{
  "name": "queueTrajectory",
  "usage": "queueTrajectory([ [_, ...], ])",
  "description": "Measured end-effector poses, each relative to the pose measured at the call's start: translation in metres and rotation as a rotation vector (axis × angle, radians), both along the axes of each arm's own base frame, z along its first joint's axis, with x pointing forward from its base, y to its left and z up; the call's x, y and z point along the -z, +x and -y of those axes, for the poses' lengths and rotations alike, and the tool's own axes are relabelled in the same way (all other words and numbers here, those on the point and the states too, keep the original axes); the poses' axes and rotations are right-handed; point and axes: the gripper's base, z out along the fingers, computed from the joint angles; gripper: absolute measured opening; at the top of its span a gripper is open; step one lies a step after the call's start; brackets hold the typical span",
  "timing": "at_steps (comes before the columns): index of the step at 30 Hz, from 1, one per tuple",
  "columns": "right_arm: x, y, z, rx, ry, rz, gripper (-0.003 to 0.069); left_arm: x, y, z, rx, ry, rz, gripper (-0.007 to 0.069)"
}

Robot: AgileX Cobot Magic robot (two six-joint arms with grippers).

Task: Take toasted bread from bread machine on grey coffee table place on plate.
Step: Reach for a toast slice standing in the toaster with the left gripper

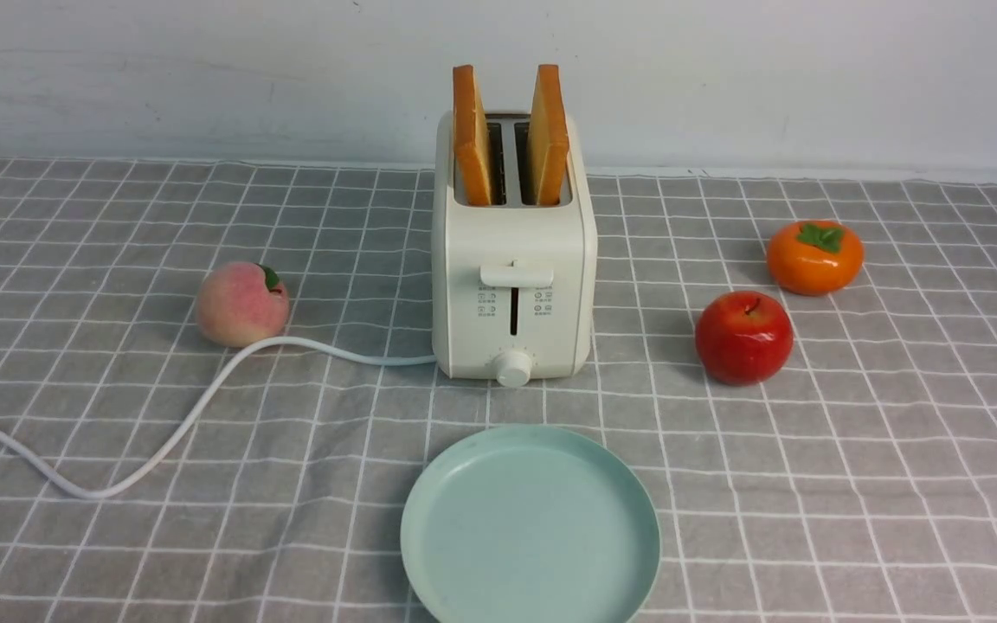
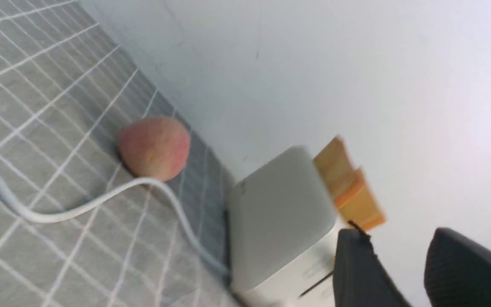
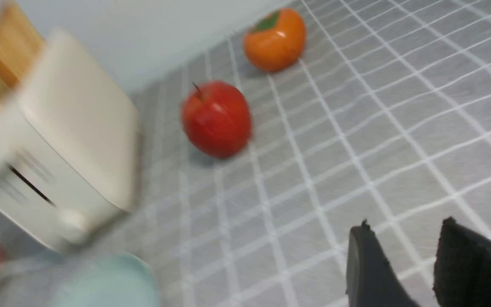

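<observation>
**A:** What's on the bench (image 1: 853, 484)?

**B:** A cream toaster (image 1: 511, 285) stands in the middle, near the white wall (image 1: 204, 69), with its lever and knob facing the robot. Two pieces of toast stand roughly upright in it, one per slot: the left slice (image 1: 471, 138) and the right slice (image 1: 548, 134). Their upper halves stick out above the top, crust edges toward the front camera.

**A:** And the plate (image 1: 530, 528)?

**B:** It lies flat just in front of the toaster, on the robot's side, with a strip of checked cloth between them. Its whole pale green face shows.

**A:** Anything else around?

**B:** A peach (image 1: 241, 304) sits left of the toaster. The white cord (image 1: 204, 398) runs from the toaster's base, passes close by the peach and loops off toward the left edge. On the right there is a red apple (image 1: 742, 337), with an orange persimmon (image 1: 813, 256) behind it, nearer the wall. The two are near each other but apart.

**A:** And the robot itself?

**B:** The left gripper (image 2: 399, 277) shows in its wrist view as two dark fingers with a clear gap between them. The wall is visible through the gap and nothing is held. That camera looks at the toaster's left side. The right gripper (image 3: 414, 273) is likewise parted, with cloth showing between its fingers, and it grips nothing. Its view is blurred, with the apple, persimmon and toaster ahead.
</observation>
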Motion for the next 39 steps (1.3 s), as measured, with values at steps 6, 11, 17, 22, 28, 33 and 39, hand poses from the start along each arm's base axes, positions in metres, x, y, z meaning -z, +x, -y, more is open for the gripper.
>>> queueTrajectory([
  [6,-0.012,0.001,0.001,0.048,0.396,0.123,0.024,-0.014,-0.003,-0.007,-0.057,-0.116,0.078,0.0004],
  [11,-0.014,0.001,0.002,0.056,0.398,0.148,0.024,-0.066,-0.017,-0.008,-0.064,-0.035,0.234,-0.0014],
  [17,-0.038,-0.005,-0.008,-0.06,0.311,0.118,0.024,-0.134,-0.023,0.007,0.054,0.191,0.223,-0.0014],
  [22,-0.103,-0.015,-0.022,-0.243,-0.018,0.058,0.0212,-0.158,0.018,0.037,0.368,0.439,-0.111,-0.0014],
  [28,-0.14,0.015,-0.027,-0.396,-0.166,-0.267,0.0011,-0.145,0.089,0.053,0.599,0.601,-0.491,-0.0014],
  [33,-0.129,0.045,-0.026,-0.47,-0.174,-0.54,-0.0014,-0.145,0.151,0.064,0.631,0.645,-0.571,-0.0014],
  [39,-0.123,0.056,-0.026,-0.495,-0.192,-0.589,-0.0003,-0.161,0.203,0.103,0.724,0.712,-0.518,-0.0014],
])
